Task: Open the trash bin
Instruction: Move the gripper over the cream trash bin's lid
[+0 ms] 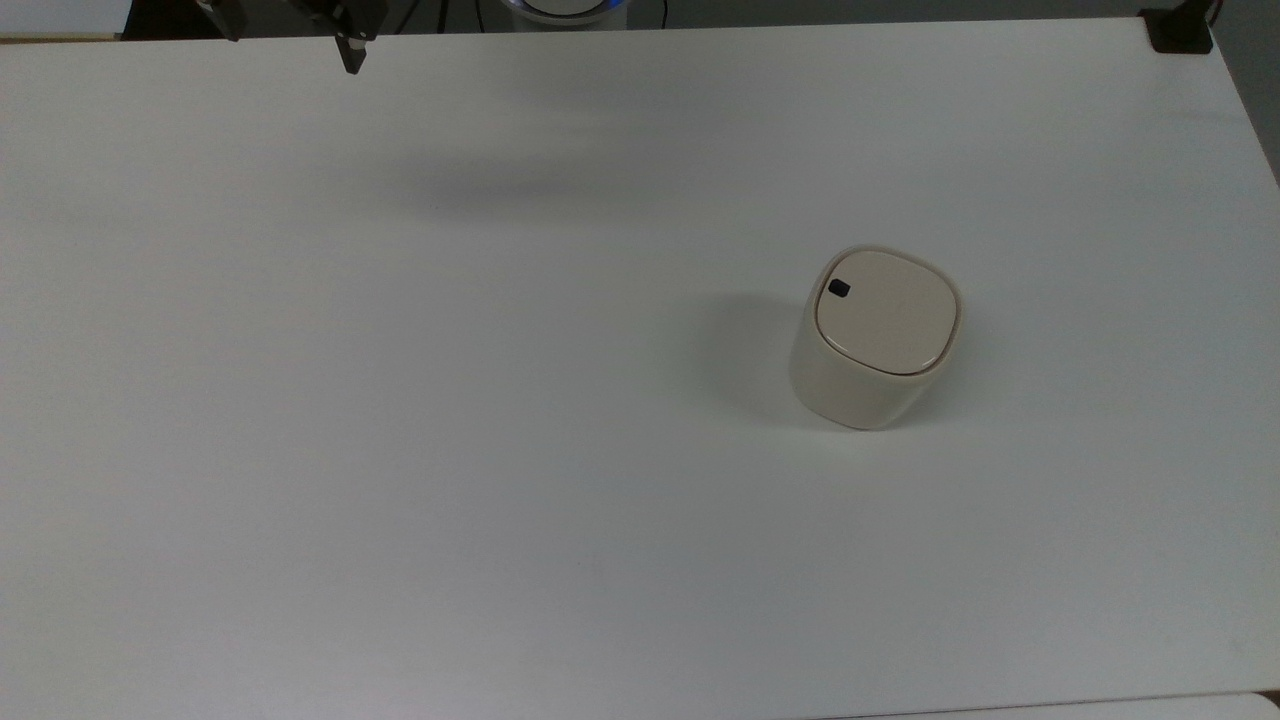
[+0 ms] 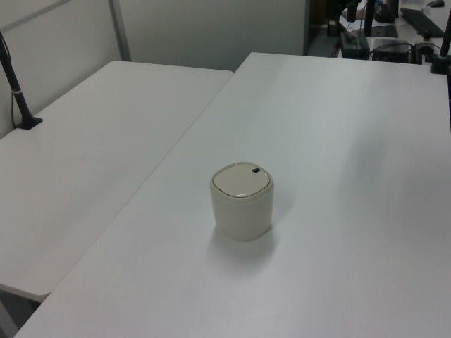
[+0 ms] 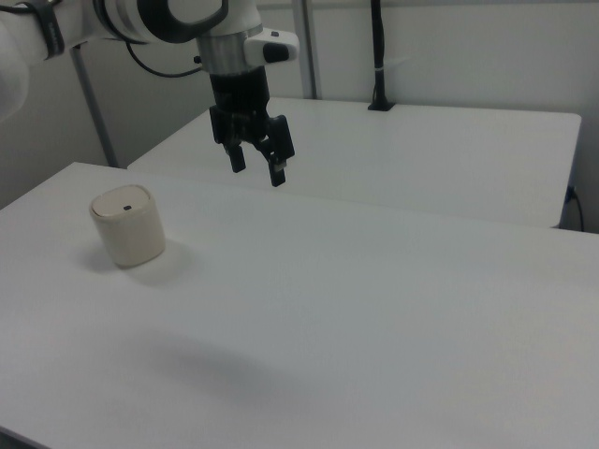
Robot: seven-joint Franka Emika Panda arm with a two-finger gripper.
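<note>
The trash bin (image 1: 885, 335) is a small cream bin with rounded corners, standing upright on the white table (image 1: 400, 400). Its flat lid lies shut, with a small black button (image 1: 839, 288) near one corner. The left view shows the bin (image 2: 242, 201) at the table's middle, and in the right view the bin (image 3: 128, 227) stands at the right view's left. My gripper (image 3: 258, 171) hangs open and empty high above the table, well apart from the bin toward the right view's right. In the top view the gripper (image 1: 288, 30) sits at the upper left edge, far from the bin.
A second white table (image 2: 91, 127) adjoins this one on the left view's left, with a black clamped post (image 2: 17, 91) on it. Another black clamp (image 1: 1180, 30) grips the table's corner at the top view's upper right. The white arm (image 3: 168, 19) reaches in from the right view's upper left.
</note>
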